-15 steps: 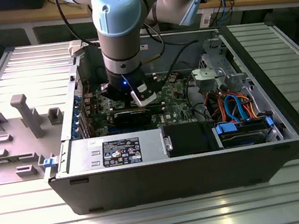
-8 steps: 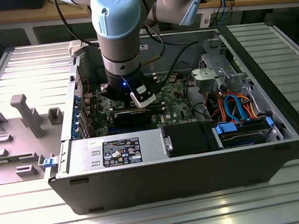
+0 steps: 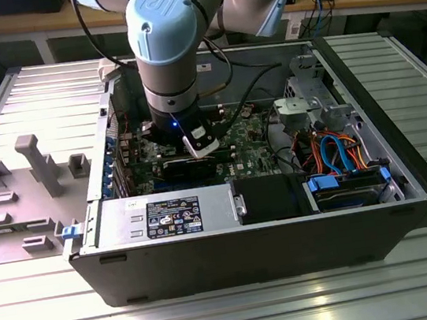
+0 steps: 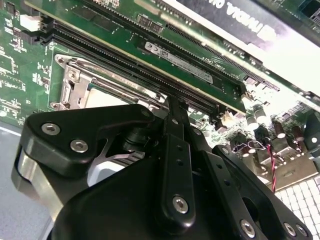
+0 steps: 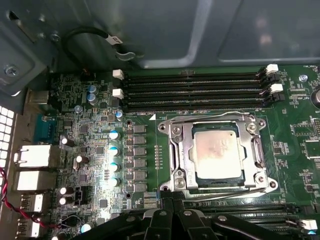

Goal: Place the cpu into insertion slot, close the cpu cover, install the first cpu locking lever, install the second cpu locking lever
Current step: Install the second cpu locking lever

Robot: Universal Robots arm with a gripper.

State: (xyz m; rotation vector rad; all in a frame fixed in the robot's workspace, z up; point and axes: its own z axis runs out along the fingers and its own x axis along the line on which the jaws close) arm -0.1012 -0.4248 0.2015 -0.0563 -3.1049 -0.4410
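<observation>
So the cpu [image 5: 218,153] is already sitting in the insertion slot [image 5: 176,131], flat, silver top facing up, and the cpu cover [image 5: 183,162] looks to be down around it, framing the chip through its big cut-out. I can't tell from here whether either locking lever is actually hooked.

Handling-wise, my guess: the chip is light, stiff and slick on that metal lid, and fragile underneath, so you'd only ever take it by the edges and never press it sideways. The cover is thin sheet metal, springy, and best pushed flat on the frame, not on the chip.

Orientation: the chip is nearly square, so no real long axis. Its edges run parallel to the memory slots [image 5: 195,92], which sit just beside the socket on the side away from the gripper [image 5: 172,212].

The gripper hovers low over the green board [image 5: 100,160], just beside the socket, and in both wrist views its black fingers [image 4: 176,130] look pressed together with nothing between them. In the exterior view the arm [image 3: 172,62] reaches straight down into the open computer case [image 3: 258,253] on the ribbed worktop [image 3: 420,274].
</observation>
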